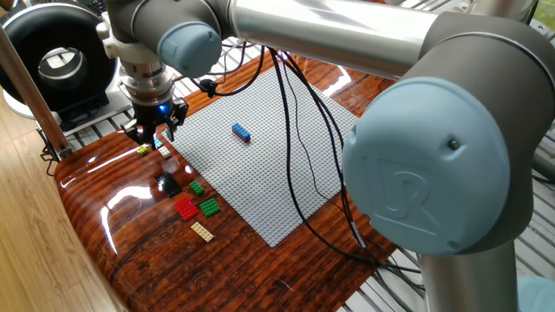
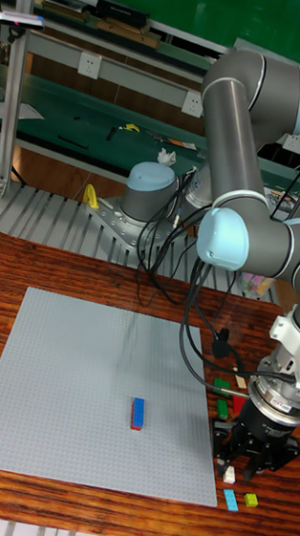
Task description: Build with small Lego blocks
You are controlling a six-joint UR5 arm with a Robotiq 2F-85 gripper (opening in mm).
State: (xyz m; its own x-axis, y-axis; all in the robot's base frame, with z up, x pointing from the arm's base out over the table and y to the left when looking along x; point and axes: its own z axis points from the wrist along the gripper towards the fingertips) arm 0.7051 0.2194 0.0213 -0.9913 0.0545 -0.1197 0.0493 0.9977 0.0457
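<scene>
My gripper [image 1: 151, 137] [image 2: 250, 456] hangs low over the wooden table just off the grey baseplate's [image 1: 260, 165] left corner, and its jaws look open. Right beside its fingertips lie a yellow-green block [image 1: 142, 151] [image 2: 251, 498], a whitish block [image 1: 163, 152] and a cyan block [image 2: 231, 500]. A blue block [image 1: 241, 132] [image 2: 138, 413] is stuck on the baseplate. Farther forward on the wood lie a dark grey block [image 1: 166, 183], two green blocks [image 1: 197, 187] [image 1: 209, 206], a red block [image 1: 186, 209] and a tan plate [image 1: 202, 230].
Black cables [image 1: 299, 147] droop from the arm across the baseplate. A round black device [image 1: 59, 61] stands at the back left. The arm's big elbow joint [image 1: 434, 173] fills the right of the fixed view. The table's curved edge [image 1: 87, 225] runs close to the blocks.
</scene>
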